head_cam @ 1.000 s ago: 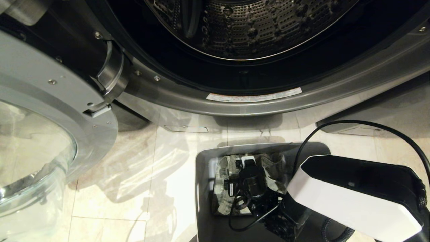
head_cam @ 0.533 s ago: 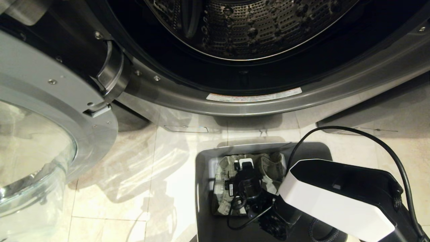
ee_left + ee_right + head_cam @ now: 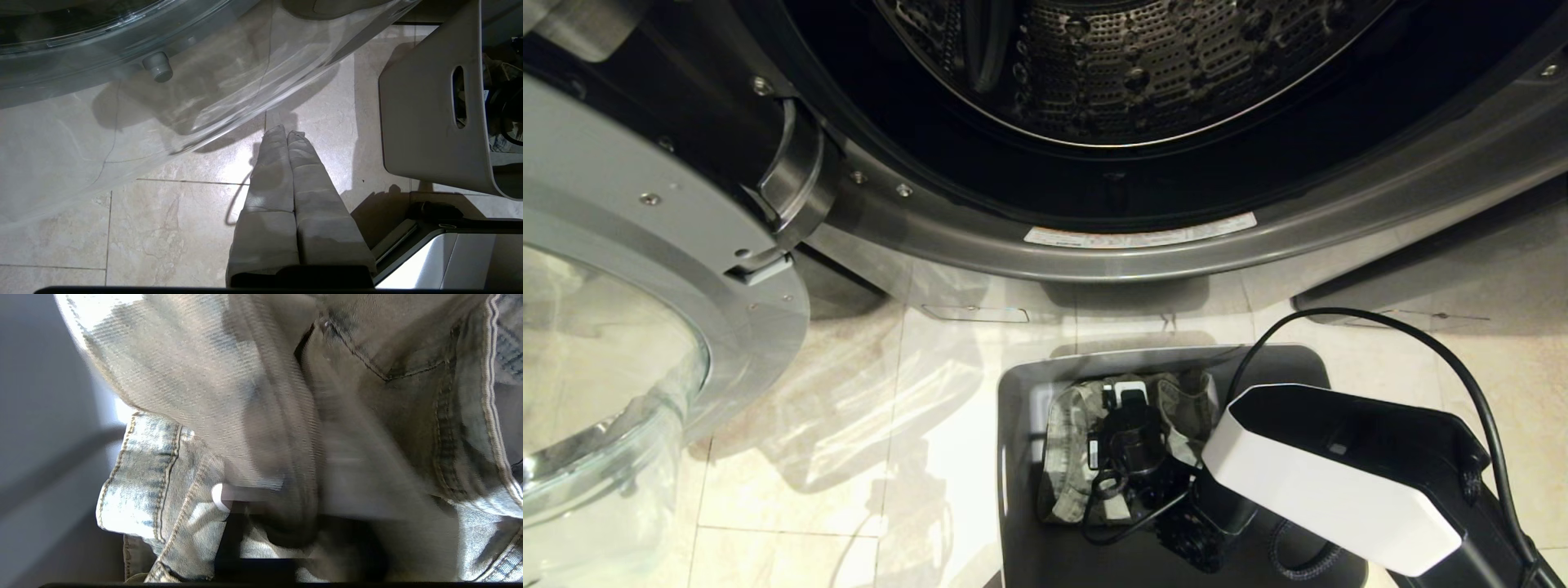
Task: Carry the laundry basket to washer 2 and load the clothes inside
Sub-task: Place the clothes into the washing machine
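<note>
Where the right arm reaches down into the basket (image 3: 1013, 457), its white and black casing covers the basket's right side, and the lower frame edge cuts off the near wall. The right claw (image 3: 1125, 402) is down among the clothes (image 3: 1066, 457); in the right wrist view motion blur smears its fingers into the denim (image 3: 171, 375), so whether they are clenched on the fabric cannot be told. A black cable (image 3: 1421, 335) loops above the arm.

The basket is smooth grey plastic with tapered walls, rounded corners and a narrow slot handle (image 3: 458, 97). It stands on the floor (image 3: 792, 457), glossy pale stone tiles, directly in front of the washer (image 3: 1143, 253). The clothes lie inside the basket: pale washed denim with double stitched seams and folded hems.

Only the washer's lower opening shows: a dark grey rim, a white sticker (image 3: 1139, 234), and a perforated steel drum (image 3: 1127, 73), cut off at the top. No numeral is visible. Left of the basket, the door (image 3: 613, 359) stands open, with a metal ring around clear bulged glass.

The left claw (image 3: 286, 132) hangs over the floor beside the basket, its grey padded fingers (image 3: 269, 171) pressed together, grasping nothing.
</note>
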`<state>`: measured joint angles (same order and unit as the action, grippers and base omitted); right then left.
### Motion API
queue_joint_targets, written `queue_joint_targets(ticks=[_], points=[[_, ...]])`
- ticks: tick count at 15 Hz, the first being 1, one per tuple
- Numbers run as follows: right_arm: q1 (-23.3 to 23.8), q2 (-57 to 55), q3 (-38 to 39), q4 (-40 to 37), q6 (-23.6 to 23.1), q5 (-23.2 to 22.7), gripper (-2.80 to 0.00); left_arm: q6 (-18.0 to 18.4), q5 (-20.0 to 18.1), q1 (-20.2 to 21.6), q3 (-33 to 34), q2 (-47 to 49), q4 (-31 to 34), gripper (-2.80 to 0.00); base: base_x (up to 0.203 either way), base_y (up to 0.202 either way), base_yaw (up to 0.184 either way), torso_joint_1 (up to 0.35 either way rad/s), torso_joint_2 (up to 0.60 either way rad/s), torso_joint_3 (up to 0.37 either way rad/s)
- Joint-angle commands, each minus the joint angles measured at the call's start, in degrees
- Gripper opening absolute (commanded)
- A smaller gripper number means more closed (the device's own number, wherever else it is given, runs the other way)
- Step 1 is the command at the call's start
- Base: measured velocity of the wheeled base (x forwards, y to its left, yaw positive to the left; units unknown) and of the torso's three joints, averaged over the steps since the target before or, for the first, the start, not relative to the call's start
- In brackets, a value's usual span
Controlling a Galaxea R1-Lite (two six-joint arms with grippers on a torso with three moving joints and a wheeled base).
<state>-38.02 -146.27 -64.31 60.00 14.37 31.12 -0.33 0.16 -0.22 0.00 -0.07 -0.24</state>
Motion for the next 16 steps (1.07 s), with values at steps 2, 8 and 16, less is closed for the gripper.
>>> queue_joint_targets(ticks=[2,8,16], points=[[0.05,0.37,-0.03,0.38,0.22,0.17,-2.8,-0.02,0.02,-0.04,0.0,0.07,-0.02,-2.8,0.0,0.0,0.0,0.0,0.0,0.0],[-0.27,4.66,1.74,-0.31,0.32,-0.01,-2.8,-0.02,0.02,-0.04,0.0,0.07,-0.02,-2.8,0.0,0.0,0.0,0.0,0.0,0.0],[-3.89,36.34,25.11,-10.57,2.94,-2.7,-2.8,-0.02,0.02,-0.02,0.0,0.07,-0.02,-2.8,0.0,0.0,0.0,0.0,0.0,0.0]])
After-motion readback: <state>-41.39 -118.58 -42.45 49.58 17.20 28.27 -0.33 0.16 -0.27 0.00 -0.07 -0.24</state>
